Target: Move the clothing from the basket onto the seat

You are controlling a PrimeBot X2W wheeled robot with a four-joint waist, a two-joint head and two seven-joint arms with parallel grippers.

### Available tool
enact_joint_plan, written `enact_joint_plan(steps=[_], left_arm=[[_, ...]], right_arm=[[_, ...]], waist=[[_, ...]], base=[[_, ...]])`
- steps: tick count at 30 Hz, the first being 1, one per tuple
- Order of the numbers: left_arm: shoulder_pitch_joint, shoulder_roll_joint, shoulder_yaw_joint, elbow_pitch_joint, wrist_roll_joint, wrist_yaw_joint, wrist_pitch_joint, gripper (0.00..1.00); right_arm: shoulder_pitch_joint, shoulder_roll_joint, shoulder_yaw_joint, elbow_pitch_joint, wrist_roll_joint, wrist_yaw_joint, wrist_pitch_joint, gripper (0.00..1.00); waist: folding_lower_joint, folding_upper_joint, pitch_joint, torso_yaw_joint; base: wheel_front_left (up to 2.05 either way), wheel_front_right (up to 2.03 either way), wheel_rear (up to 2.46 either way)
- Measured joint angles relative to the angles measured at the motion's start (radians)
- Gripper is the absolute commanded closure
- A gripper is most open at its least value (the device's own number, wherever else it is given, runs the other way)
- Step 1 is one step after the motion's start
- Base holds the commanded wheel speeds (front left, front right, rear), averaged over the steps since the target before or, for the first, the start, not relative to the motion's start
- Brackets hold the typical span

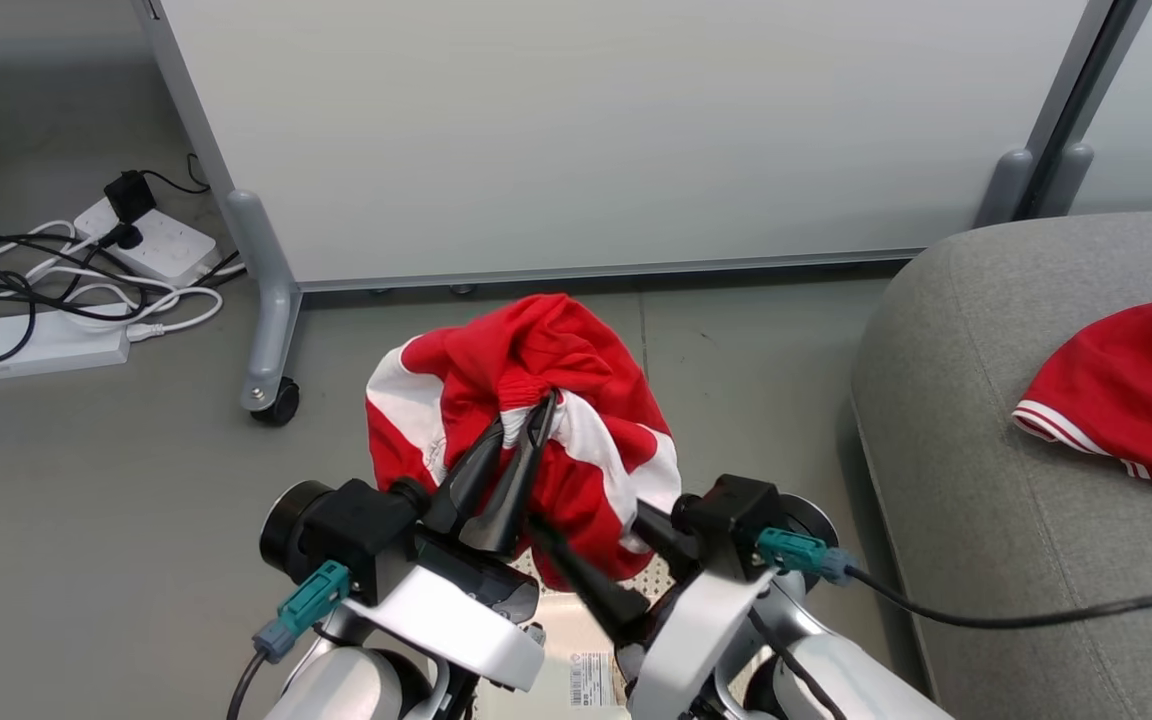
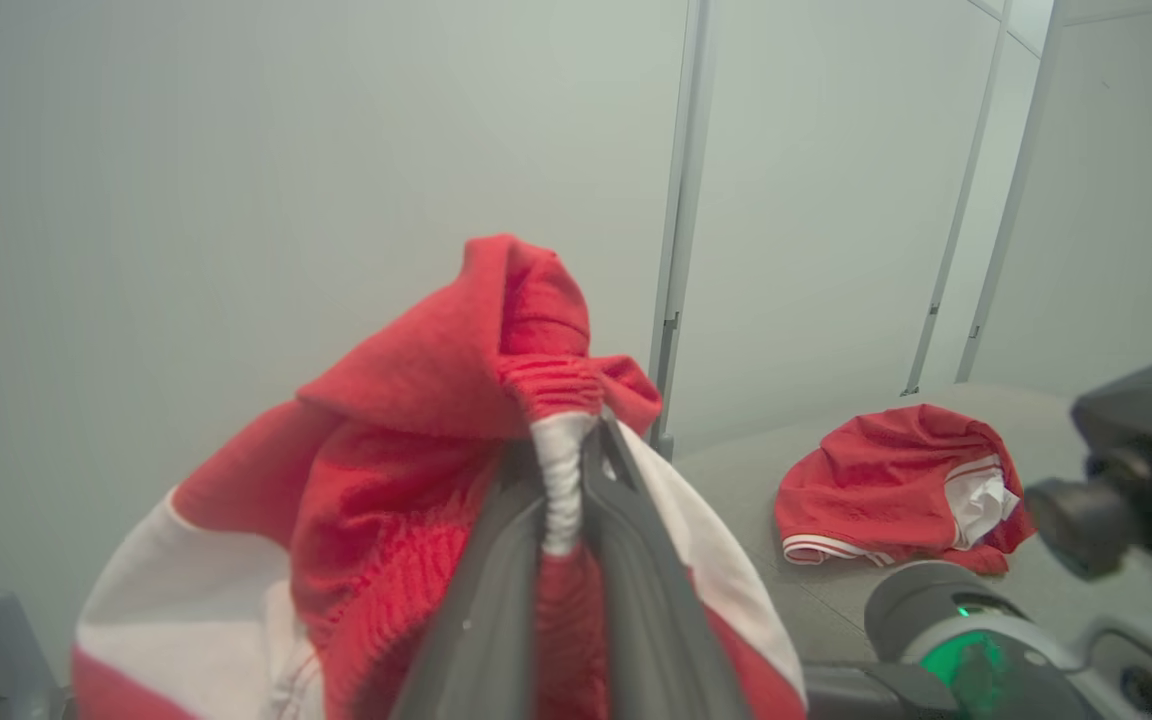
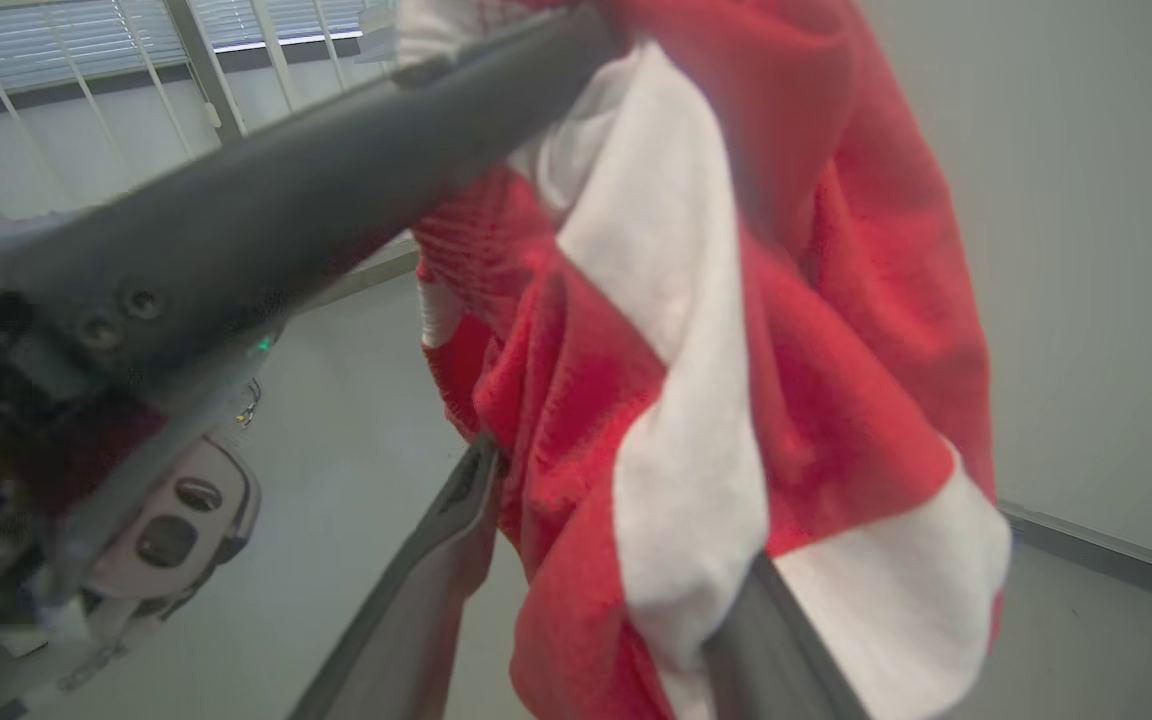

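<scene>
The left gripper is pinched tight on the ribbed red-and-white trim of a red garment, holding it bunched in the air above the laundry basket. A strip of the basket's cream floor and a barcode sticker show between the two arms. The cloth hangs down around the left fingers, with white panels showing on both sides.

The right gripper sits lower, at the hanging underside of the same garment. Its two dark fingers are spread wide, with fabric falling between them and draping over one.

A second red garment with white-striped trim lies crumpled on the grey sofa to the robot's right, well apart from the lifted one. Behind stands a pale partition on castors. To its left, white power strips and tangled cables lie on the grey floor.
</scene>
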Motion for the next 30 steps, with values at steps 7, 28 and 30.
enact_joint_plan(steps=[7,28,30], left_arm=[[-0.008,-0.011,-0.021,0.016,-0.011,-0.016,0.0,1.0],[-0.04,0.03,-0.036,-0.054,0.057,-0.011,-0.041,0.0],[-0.037,0.039,-0.061,-0.05,0.059,-0.024,-0.015,0.0]], right_arm=[[-0.068,0.0,0.035,0.079,0.036,0.0,-0.047,1.0],[-0.107,-0.03,-0.182,0.115,-0.026,0.0,-0.145,1.0],[-0.102,-0.04,-0.208,0.118,-0.033,0.0,-0.136,1.0]], waist=[[0.0001,0.0,0.01,0.014],[0.0,0.0,0.038,-0.034],[0.0,0.0,0.041,-0.042]], base=[[0.0,0.0,0.0],[0.0,0.0,0.0],[0.0,0.0,0.0]])
